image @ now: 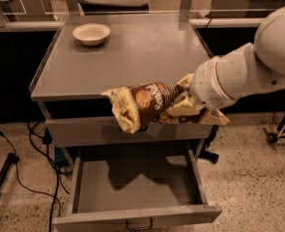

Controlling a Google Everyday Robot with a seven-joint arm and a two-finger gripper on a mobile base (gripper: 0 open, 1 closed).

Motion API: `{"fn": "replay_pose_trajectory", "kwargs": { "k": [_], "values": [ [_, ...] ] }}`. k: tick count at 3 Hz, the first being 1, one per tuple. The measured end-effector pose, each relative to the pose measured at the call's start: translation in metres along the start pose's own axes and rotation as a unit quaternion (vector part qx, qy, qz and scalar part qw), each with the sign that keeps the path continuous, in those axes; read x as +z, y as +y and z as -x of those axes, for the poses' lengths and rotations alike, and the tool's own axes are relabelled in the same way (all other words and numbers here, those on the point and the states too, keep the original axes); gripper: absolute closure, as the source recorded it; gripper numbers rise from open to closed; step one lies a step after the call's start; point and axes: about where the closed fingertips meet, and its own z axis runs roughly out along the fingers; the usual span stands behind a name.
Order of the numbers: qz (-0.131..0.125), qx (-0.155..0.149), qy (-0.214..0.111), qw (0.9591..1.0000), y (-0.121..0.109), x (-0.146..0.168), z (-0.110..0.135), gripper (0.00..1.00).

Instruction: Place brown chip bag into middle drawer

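The brown chip bag (143, 103) hangs in the air in front of the cabinet's top edge, tilted, its cream end pointing left and down. My gripper (188, 108) is shut on the bag's right end; the white arm (248, 71) comes in from the right. The middle drawer (137, 214) is pulled open below, its flat grey tray bare, a dark wire handle at its front. The bag is above the drawer's back half.
A small pale bowl (91, 33) sits at the back left of the grey cabinet top (132, 57). The closed upper drawer front (84, 132) is behind the bag. Cables (40, 149) run on the speckled floor at left. A wheeled stand (279, 129) is at right.
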Motion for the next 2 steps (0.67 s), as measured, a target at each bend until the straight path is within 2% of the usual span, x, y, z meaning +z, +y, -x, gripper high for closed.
{"fn": "replay_pose_trajectory", "kwargs": {
  "k": [1, 2],
  "values": [
    [0.006, 0.01, -0.011, 0.9999, 0.017, 0.021, -0.023, 1.0],
    [0.029, 0.017, -0.015, 0.9993, 0.037, 0.069, -0.062, 1.0]
  ]
}}
